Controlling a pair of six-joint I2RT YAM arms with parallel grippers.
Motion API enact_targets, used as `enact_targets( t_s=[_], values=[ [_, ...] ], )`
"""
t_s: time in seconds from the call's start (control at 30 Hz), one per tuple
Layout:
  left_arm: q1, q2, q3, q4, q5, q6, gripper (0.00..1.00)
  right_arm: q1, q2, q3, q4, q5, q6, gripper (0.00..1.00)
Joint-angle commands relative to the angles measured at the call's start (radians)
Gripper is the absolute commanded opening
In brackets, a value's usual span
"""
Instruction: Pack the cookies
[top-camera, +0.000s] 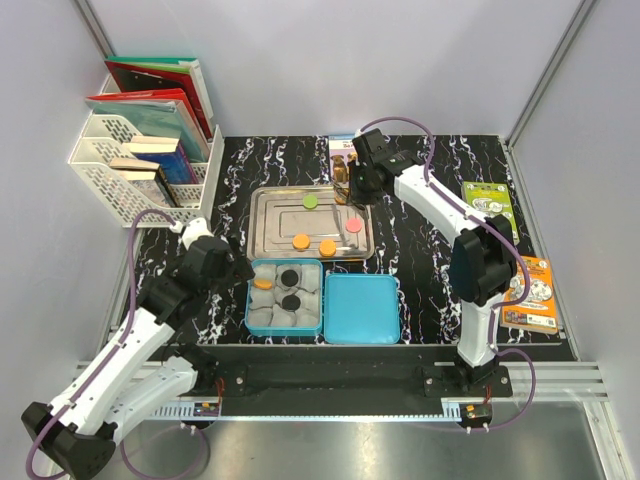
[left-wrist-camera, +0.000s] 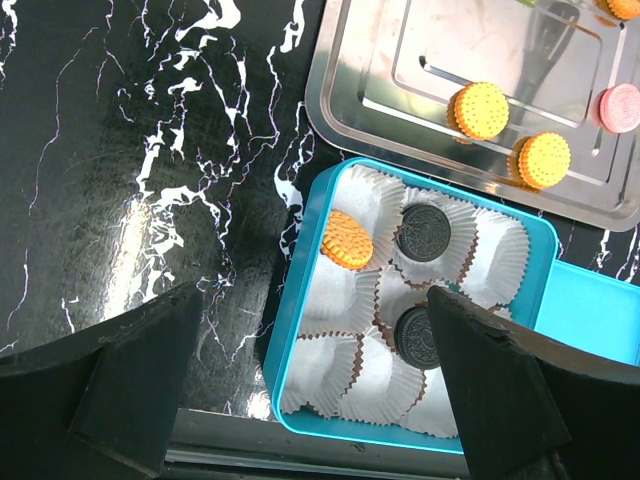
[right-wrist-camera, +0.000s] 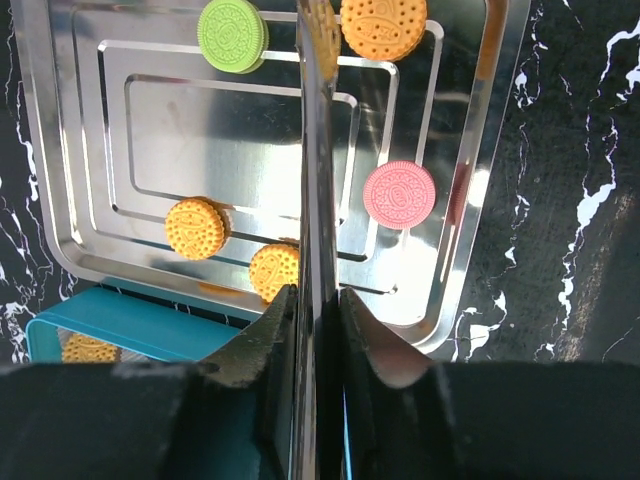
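Observation:
Cookies lie on a steel tray (top-camera: 262, 232): green (top-camera: 310, 201), pink (top-camera: 353, 225) and two orange (top-camera: 300, 240) (top-camera: 327, 246); the right wrist view shows one more orange (right-wrist-camera: 383, 25) at the tray's far side. The blue box (left-wrist-camera: 300, 260) of white paper cups holds an orange cookie (left-wrist-camera: 346, 240) and two black ones (left-wrist-camera: 424, 232) (left-wrist-camera: 416, 333). My left gripper (left-wrist-camera: 315, 300) is open and empty by the box's back left corner. My right gripper (right-wrist-camera: 318, 295) is shut on a thin shiny metal blade (right-wrist-camera: 312, 150) held over the tray (right-wrist-camera: 480, 200).
The box's blue lid (top-camera: 362, 308) lies open to its right. A white rack of books (top-camera: 120, 160) stands at the back left. Booklets (top-camera: 488, 205) (top-camera: 530, 290) lie at the right, and a small packet (top-camera: 343, 150) lies behind the tray.

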Motion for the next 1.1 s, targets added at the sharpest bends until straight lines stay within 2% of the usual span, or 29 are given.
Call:
enact_targets(
  t_s=[0.0,0.13,0.23,0.73,1.07],
  values=[
    [0.004,0.003,-0.009,0.037,0.01,0.008,0.99,0.0,-0.001,0.012,0.028,-0.016,-0.005,0.3],
    [0.002,0.005,-0.009,0.039,0.01,0.008,0.99,-0.002,0.006,0.011,0.028,-0.014,-0.006,0.5],
    [0.004,0.003,-0.012,0.039,0.01,0.008,0.99,-0.002,0.01,0.008,0.026,-0.017,-0.011,0.55],
    [0.002,0.012,-0.012,0.039,0.007,0.008,0.99,-0.035,0.056,-0.049,0.042,0.012,-0.014,0.56],
    [0.004,0.018,-0.011,0.04,0.005,0.008,0.99,-0.037,0.032,-0.071,0.049,-0.051,0.009,0.52]
  ],
)
